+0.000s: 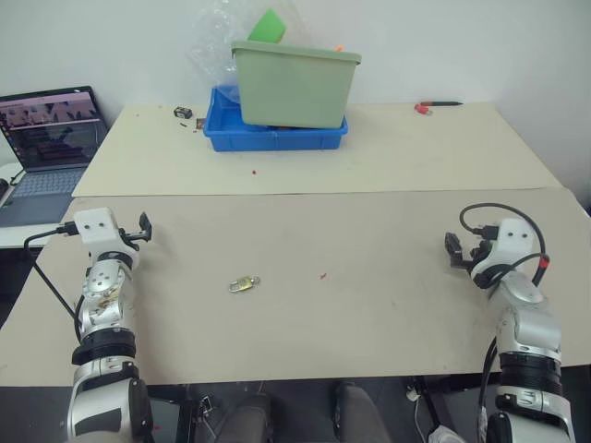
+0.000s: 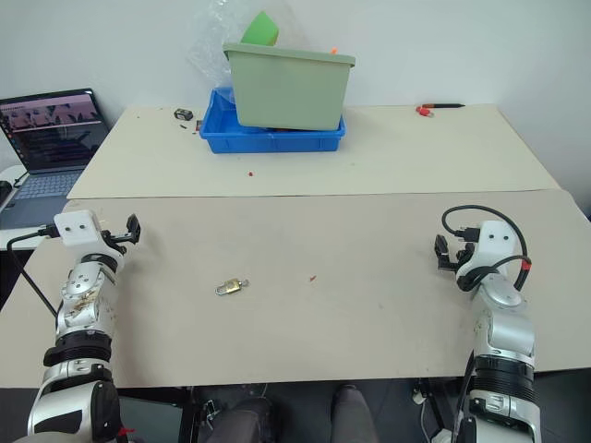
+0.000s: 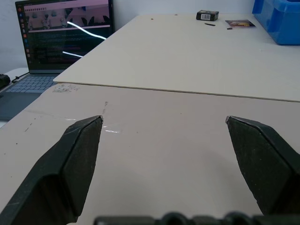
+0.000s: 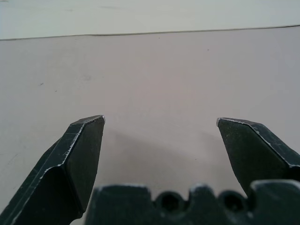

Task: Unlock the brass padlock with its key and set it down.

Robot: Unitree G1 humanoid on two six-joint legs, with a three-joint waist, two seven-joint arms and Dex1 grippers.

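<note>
The brass padlock (image 1: 244,284) is a tiny gold piece lying flat on the beige table (image 1: 369,305), left of the middle. A silvery bit sticks out at its right end; I cannot tell whether that is its shackle or the key. My left gripper (image 1: 143,228) hovers at the table's left side, above and left of the padlock, open and holding nothing. In the left wrist view its fingers (image 3: 77,154) stand wide apart over bare table. My right gripper (image 1: 454,251) is far off at the right side, also open, with nothing between its fingers (image 4: 79,150).
At the back a green bin (image 1: 295,85) sits in a blue tray (image 1: 275,137), with a small dark object (image 1: 183,113) to its left. A red-tipped pen (image 1: 434,107) lies at the back right. A laptop (image 1: 51,138) stands off the table's left.
</note>
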